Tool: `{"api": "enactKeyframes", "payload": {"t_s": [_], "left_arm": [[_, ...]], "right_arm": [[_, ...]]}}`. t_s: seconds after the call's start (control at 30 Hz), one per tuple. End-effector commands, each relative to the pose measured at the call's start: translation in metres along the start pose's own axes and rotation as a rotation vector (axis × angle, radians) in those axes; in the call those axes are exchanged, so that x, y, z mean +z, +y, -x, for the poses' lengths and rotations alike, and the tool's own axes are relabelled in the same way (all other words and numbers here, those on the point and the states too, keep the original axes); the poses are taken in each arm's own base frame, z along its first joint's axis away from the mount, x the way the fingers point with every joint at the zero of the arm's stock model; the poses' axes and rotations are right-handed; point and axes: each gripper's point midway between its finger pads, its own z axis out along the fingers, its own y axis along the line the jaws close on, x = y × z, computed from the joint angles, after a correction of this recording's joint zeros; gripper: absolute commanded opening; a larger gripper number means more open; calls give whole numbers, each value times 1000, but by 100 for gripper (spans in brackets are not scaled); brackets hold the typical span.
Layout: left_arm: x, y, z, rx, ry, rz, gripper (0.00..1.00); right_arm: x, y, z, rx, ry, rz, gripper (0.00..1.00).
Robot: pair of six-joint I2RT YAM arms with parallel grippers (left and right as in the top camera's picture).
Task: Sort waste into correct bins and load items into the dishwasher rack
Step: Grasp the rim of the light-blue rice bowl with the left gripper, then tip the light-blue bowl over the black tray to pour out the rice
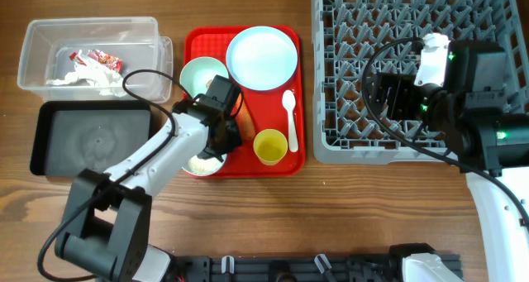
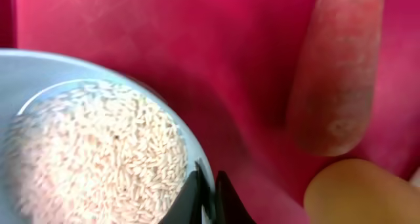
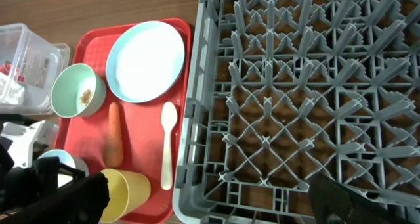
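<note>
Rice bowl (image 1: pixel 202 163) half hidden under left gripper (image 2: pixel 209 188), carrot (image 2: pixel 338 66) cropped

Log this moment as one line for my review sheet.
left pincer: shut on rice bowl rim | right pincer: open, empty, above rack | carrot, plate, cup, spoon: on red tray
</note>
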Motion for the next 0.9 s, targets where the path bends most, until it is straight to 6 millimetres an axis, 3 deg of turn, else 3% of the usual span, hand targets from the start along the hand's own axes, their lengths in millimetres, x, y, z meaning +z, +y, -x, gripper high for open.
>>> {"api": "enactKeyframes", "payload": {"t_s": [0.0, 0.13, 0.27, 0.43, 0.57, 0.63, 0.87], "left_arm": [[6, 8, -8, -13, 25, 25, 4], [-13, -7, -1, -12, 29, -20, 4], [-60, -24, 19, -5, -4, -47, 4], [-76, -36, 24, -2, -10, -93, 4], [-103, -38, 33, 6, 11, -169, 4], [-117, -27, 43, 8, 9, -191, 4], [-136, 63, 84, -146, -6, -273, 4]], "right_arm": [[1, 1, 2, 13, 3, 6, 100], [1, 1, 2, 14, 3, 6, 100], [2, 1, 2, 14, 6, 6, 100], [2, 1, 2, 11, 5, 6, 100], [2, 0, 1, 11, 8, 5, 100], [2, 0, 0, 11, 11, 4, 100], [2, 0, -1, 9, 18, 3, 100]]}}
